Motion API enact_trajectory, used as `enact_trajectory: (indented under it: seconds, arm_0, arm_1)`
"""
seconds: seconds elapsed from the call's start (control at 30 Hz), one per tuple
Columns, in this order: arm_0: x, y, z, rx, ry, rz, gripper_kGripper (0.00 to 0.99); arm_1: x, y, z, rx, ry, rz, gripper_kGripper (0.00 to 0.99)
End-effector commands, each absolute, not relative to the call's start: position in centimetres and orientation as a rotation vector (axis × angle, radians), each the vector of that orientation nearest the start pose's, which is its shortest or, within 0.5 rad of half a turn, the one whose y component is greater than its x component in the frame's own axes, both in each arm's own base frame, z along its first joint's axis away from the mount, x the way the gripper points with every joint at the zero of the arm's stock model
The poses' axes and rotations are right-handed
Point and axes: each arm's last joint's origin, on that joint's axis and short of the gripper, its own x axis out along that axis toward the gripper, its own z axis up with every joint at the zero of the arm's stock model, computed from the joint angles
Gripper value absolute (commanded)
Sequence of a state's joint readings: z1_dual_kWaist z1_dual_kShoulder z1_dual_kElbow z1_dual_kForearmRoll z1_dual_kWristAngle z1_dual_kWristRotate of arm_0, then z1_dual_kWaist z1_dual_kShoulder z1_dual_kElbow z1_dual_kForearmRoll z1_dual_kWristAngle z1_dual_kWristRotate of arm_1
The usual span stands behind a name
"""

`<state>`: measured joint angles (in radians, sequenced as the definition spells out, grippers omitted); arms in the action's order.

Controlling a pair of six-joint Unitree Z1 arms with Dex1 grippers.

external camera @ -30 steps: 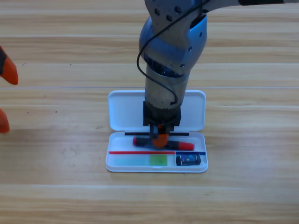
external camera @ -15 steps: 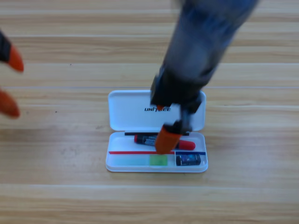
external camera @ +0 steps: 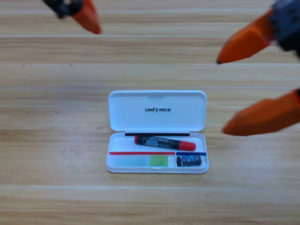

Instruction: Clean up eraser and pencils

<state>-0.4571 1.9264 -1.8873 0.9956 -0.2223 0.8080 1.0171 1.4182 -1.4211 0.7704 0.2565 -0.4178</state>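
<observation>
The white case (external camera: 157, 108) lies open in the middle of the table, lid tipped back. In its tray, the black-barrelled pencil with red ends (external camera: 164, 142) lies along the upper slot. Below it on the left rests the translucent white pencil with the light-green half (external camera: 140, 161). The dark eraser (external camera: 189, 161) sits in the lower right slot. My right gripper (external camera: 221, 96) is at the picture's right edge, raised clear of the case, open and holding nothing. My left gripper (external camera: 88, 18) shows at the top left, partly cut off.
Bare wooden table (external camera: 56, 187) surrounds the case on all sides. Nothing else stands on it.
The right gripper let go of the black-and-red pencil in the case, lifted and drew back to the right edge. The left gripper moved from the left edge up to the top left.
</observation>
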Motion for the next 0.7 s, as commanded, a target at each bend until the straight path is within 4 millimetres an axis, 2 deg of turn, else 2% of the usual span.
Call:
enact_trajectory:
  seconds: [0.03,0.13,0.4,0.53,0.7]
  arm_0:
    - [40.3,-20.2,30.2,0.761,0.848,-1.088,0.000]
    - [41.3,-20.8,27.3,0.743,0.876,-1.114,0.000]
    - [42.1,-21.4,21.3,0.642,0.965,-1.228,0.000]
    - [42.3,-21.7,19.5,0.595,0.987,-1.286,0.000]
    - [42.5,-21.8,18.3,0.531,1.005,-1.337,0.000]
  arm_1:
    - [10.0,19.5,43.0,-0.603,0.443,1.411,0.976]
    - [9.6,18.9,43.0,-0.594,0.437,1.423,0.976]
    - [8.2,16.8,43.8,-0.558,0.364,1.445,0.976]
    - [7.8,16.2,43.9,-0.552,0.348,1.446,0.976]
    - [8.2,16.8,43.3,-0.557,0.372,1.453,0.976]
